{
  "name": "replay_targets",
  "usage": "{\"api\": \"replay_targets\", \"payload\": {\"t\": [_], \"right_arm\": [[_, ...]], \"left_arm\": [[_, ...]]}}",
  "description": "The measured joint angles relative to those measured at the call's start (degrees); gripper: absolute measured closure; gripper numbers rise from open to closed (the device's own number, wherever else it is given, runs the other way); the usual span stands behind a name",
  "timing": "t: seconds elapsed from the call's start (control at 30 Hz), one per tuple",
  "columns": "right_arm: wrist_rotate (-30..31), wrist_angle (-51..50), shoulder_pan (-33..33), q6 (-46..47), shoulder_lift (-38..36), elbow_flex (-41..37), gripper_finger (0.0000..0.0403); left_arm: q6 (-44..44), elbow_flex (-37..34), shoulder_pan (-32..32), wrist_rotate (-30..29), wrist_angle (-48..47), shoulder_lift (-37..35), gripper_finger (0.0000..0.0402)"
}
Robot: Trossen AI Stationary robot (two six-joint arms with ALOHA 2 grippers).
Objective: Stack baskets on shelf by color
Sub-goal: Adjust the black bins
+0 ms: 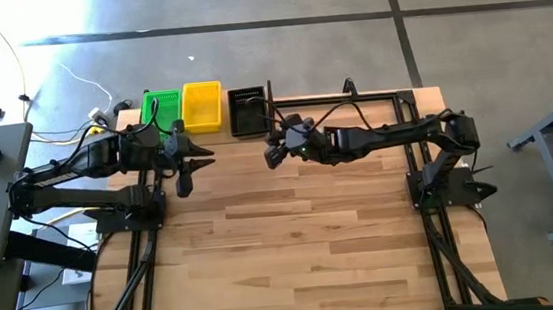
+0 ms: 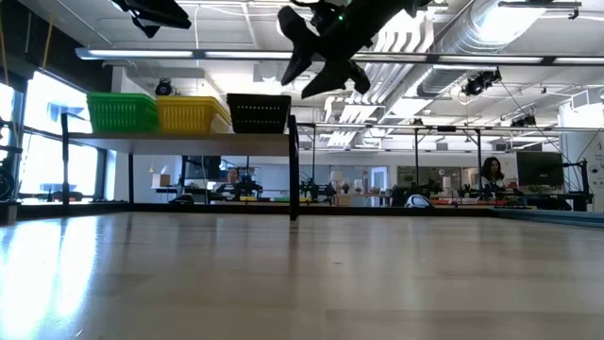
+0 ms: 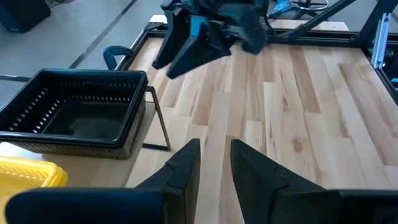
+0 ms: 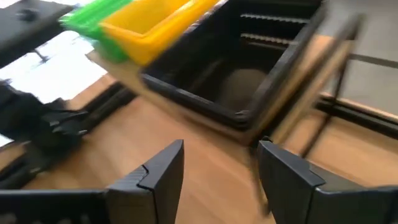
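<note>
Baskets line the shelf (image 2: 179, 139) at the table's far edge: a green stack (image 1: 160, 111), a yellow stack (image 1: 202, 106) and a black stack (image 1: 247, 111), side by side, with green farthest from your right gripper and black nearest it. From table height, the three stacks, green (image 2: 123, 111), yellow (image 2: 192, 113) and black (image 2: 259, 113), sit on the light board, whose thin black upright (image 2: 293, 166) stands just beside the black one.

Your right gripper (image 1: 275, 156) hangs above the wooden table (image 1: 304, 243), just short of the black stack and slightly to one side of it. Its jaws are released, partly open with nothing between them. The right wrist camera shows the black basket (image 4: 249, 59) directly ahead of the parted fingers (image 4: 158, 171), with the yellow basket (image 4: 152, 25) and a strip of green (image 4: 93, 15) beyond it. From low down, that gripper (image 2: 321, 61) rides high over the tabletop, beside the shelf's end.

Your left gripper (image 1: 184, 178) is raised over the table too, near the green and yellow stacks but clear of them. Its jaws are also released, a narrow gap showing between the fingers (image 3: 180, 168), holding nothing. Ahead of them, the left wrist camera takes in the black basket (image 3: 81, 112), a corner of yellow (image 3: 31, 177) and your right gripper (image 3: 193, 46) farther off.
</note>
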Motion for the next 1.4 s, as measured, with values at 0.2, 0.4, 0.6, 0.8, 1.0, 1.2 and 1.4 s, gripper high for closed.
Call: {"api": "replay_targets", "payload": {"t": [0.2,0.4,0.6,0.8,1.0,1.2,1.4], "right_arm": [[3.7,-2.9,-0.9,1.7,-0.2,0.0,0.0218],[4.7,-5.1,-2.6,5.0,-0.2,0.0,0.0218],[3.3,-7.1,-4.4,6.8,-0.2,0.0,0.0218],[-0.1,-6.8,-5.6,6.8,0.0,0.0,0.0218],[-1.8,-4.2,-5.6,6.6,0.2,0.0,0.0218],[-2.1,-2.4,-5.6,5.4,0.2,0.0,0.0218],[-3.3,-1.6,-5.9,5.3,0.2,0.0,0.0218]], "left_arm": [[0.0,0.0,0.0,-0.3,-0.1,0.0,0.0323],[0.2,0.0,0.0,-1.5,-0.1,0.0,0.0323],[0.2,0.0,0.0,-1.5,-0.2,0.0,0.0323],[0.2,0.0,0.0,-1.5,-0.2,0.0,0.0323],[0.2,0.0,0.0,-1.6,-0.2,0.0,0.0323],[0.1,0.0,0.0,-2.8,-0.2,0.0,0.0323],[0.1,0.0,0.0,-3.1,-0.2,0.0,0.0323]]}}
